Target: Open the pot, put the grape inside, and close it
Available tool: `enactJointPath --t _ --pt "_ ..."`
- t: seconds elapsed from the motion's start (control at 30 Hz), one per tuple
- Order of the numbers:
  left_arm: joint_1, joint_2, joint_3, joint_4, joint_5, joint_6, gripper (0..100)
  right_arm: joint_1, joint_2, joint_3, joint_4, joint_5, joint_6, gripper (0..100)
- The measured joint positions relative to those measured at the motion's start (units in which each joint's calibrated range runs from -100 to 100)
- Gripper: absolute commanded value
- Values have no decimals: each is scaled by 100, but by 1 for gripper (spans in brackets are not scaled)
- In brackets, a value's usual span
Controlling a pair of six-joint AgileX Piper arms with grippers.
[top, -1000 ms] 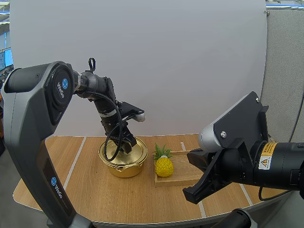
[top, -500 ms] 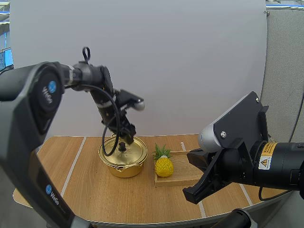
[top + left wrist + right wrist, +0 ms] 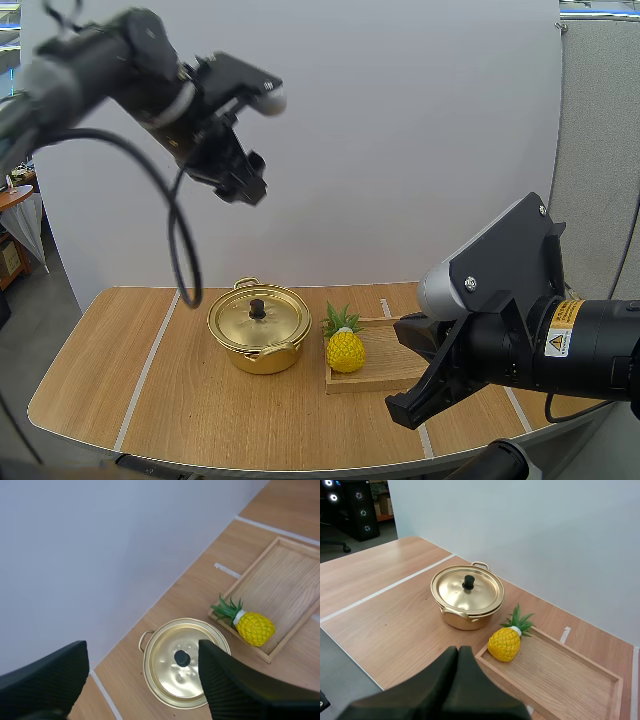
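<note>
Pot [image 3: 258, 330] sits on the counter [image 3: 180, 400] with its lid [image 3: 262, 318] on again. No grape that I can spot. There's a pineapple [image 3: 345, 351] just beside the pot, resting on the tray [image 3: 383, 347] corner nearest it. My left end effector [image 3: 245, 185] hangs high over the pot, spread wide and empty, moving up and away from the knob. Right end effector [image 3: 458, 652] is closed on nothing, parked low up front, out of the way.

The lid [image 3: 270, 318] sits on the pot [image 3: 255, 358], just left of the pineapple [image 3: 345, 351] lying on the tray [image 3: 397, 367].
</note>
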Motion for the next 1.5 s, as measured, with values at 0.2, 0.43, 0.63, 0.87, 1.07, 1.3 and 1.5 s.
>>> enactJointPath --t 0.2,0.43,0.63,0.87,1.07,1.3,1.5 --pt "0 -1261 -10 11 67 -230 100 0 0 0 0 0 0 0" --pt "0 -2345 -26 123 82 -696 100 -25 0 0 0 0 0 0" --pt "0 -3000 -31 183 100 -1037 100 -175 0 0 0 -16 12 0" --pt "0 -3792 322 197 135 -1114 42 -422 0 0 -11 -210 35 0" --pt "0 -4602 993 220 149 -1135 0 -772 -115 0 21 -663 228 0" --pt "0 -5323 2072 220 143 -1153 0 -1146 -115 0 21 -1077 536 0" --pt "0 -5948 3293 220 -134 -1425 0 -1246 -115 0 21 -1750 625 0"
